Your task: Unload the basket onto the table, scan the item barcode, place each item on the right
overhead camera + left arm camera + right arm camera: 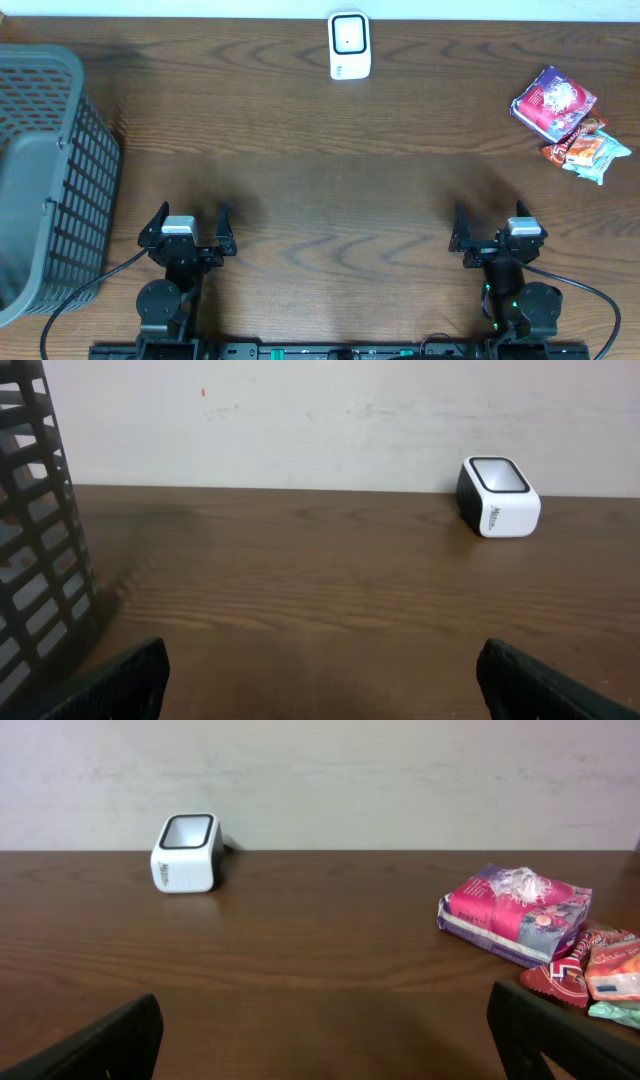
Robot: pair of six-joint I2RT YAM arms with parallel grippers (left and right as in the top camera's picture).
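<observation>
A white barcode scanner (349,46) with a dark window stands at the far middle of the table; it also shows in the wrist views as the scanner (497,497) and the scanner (186,853). A pink and purple snack packet (553,102) lies at the far right, seen too as the packet (515,914), with smaller red and orange packets (584,146) beside it. My left gripper (188,222) stands open near the front left, with nothing between its fingers. At the front right my right gripper (494,226) is open and empty too, well short of the packets.
A grey slatted basket (50,180) fills the left edge of the table, close to the left arm; its wall (35,550) shows in the left wrist view. A pale wall runs behind the table's far edge. Cables trail from both arm bases.
</observation>
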